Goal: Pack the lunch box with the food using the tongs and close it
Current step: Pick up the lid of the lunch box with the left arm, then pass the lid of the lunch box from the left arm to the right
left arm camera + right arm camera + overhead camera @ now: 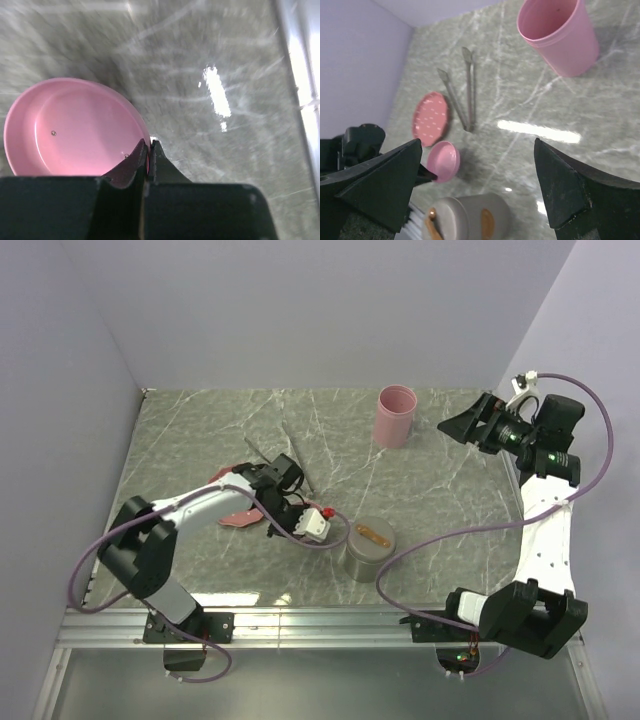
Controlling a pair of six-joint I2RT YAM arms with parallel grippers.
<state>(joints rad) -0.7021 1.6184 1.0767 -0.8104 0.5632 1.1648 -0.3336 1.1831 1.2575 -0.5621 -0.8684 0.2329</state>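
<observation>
Left gripper point(148, 150) is clamped hard on the rim of the pink bowl point(75, 130), pinching its thin edge. That grip suits carrying or tipping the bowl, which shows only a couple of specks inside. The tongs point(462, 95) lie untouched on the table point(520, 95), between the dotted plate point(431, 117) and the pink cup point(560, 35), so no tool is in play. A brown-orange handle or clasp sits at the top of the grey lunch box point(368, 558), on its closed lid. Right gripper point(477, 145) hangs spread wide and empty over by the cup, likely parked out of the left arm's way.
</observation>
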